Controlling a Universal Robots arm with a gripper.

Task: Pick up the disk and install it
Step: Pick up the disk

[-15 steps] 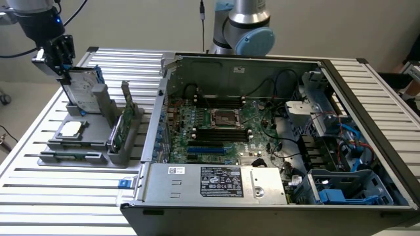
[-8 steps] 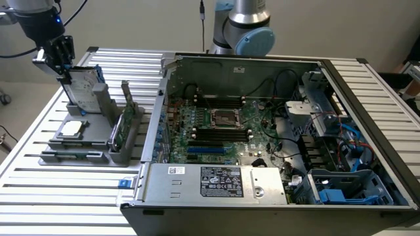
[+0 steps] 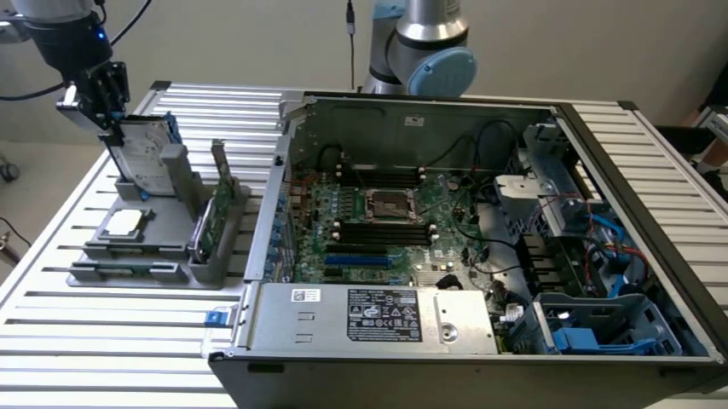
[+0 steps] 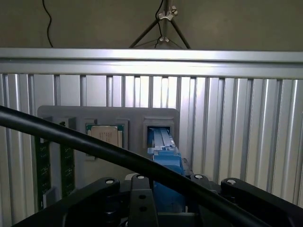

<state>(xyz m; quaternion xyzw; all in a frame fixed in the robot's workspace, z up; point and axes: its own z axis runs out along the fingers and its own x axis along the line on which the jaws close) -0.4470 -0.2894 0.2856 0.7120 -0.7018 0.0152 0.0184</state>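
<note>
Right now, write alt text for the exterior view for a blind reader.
The arm's gripper sits at the top edge of the disk, which stands on edge in a grey holder on a slatted metal table. An open computer case lies to the exterior view's right.

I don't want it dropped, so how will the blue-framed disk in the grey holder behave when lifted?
The disk looks like rigid metal, so probably stiff and heavy for its size. Its blue carrier looks like smooth plastic, possibly slippery. Standing on edge in the grey holder, it could tip.
</note>
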